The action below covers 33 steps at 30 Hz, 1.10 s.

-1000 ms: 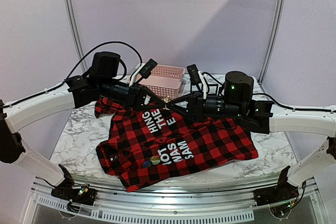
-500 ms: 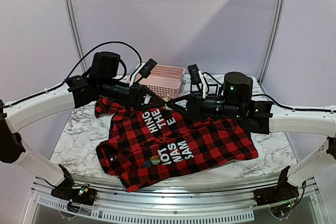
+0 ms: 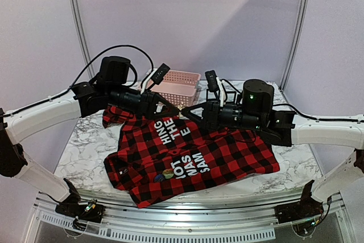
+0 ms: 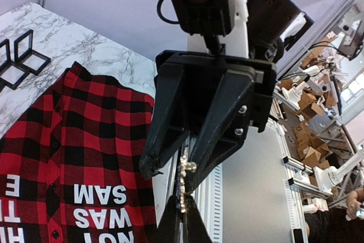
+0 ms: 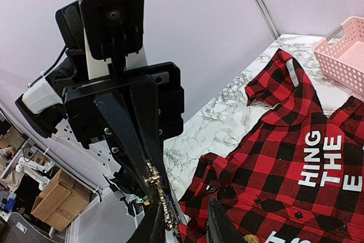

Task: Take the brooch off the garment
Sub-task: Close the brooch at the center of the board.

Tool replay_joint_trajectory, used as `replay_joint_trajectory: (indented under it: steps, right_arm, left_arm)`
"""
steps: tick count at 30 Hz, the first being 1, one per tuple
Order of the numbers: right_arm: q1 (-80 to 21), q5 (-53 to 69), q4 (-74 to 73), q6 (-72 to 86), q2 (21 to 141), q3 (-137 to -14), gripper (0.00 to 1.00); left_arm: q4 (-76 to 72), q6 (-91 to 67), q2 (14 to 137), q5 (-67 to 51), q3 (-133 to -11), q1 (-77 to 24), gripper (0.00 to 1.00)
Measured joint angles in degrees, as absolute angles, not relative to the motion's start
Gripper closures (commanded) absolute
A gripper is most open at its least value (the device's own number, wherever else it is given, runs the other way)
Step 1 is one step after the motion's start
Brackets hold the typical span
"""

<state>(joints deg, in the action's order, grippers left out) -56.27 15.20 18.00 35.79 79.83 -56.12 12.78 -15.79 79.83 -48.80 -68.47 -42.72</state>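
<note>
From above: over a marble table [image 3: 85,140], the left gripper [image 3: 170,106] and right gripper [image 3: 190,112] meet tip to tip in mid-air, above the back edge of the plaid shirt [image 3: 227,152], which lies flat with a pink basket [image 3: 176,83] just behind it. Whatever sits between the tips is too small to make out from here. Two round badges [image 3: 168,172] sit on the cloth near the front edge.

From the left wrist: a slim gold beaded brooch [image 4: 183,168] stands up from the left arm's own fingertips, which are pressed together on its lower end. It appears clear of the shirt. The right gripper's jaws frame its upper end.

From the right wrist: the right arm's fingers [image 5: 219,226] stand partly spread, with cloth showing through the gap. The brooch lies close against one of them and is not pinched.

The danger looks to be the hand-over. If the left lets go before the right has closed squarely, the thin piece could slip free and drop onto the patterned cloth or off the table's edge. A closing jaw that catches only the tip might twist it out of the left's grip.
</note>
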Motion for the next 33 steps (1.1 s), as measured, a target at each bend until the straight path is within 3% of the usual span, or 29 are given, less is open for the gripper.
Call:
replay_joint_trajectory:
  steps: [23, 33]
  right_arm:
    - [-54.63, 17.28, 20.99, 33.93, 79.81, -54.0, 0.69]
    - [-54.61, 17.3, 20.97, 33.08, 79.85, -53.95, 0.6]
  left_arm:
    - [15.86, -14.74, 80.18, -45.87, -69.45, -42.72, 1.0]
    - [15.86, -14.72, 80.18, -46.19, -69.52, -42.72, 1.0]
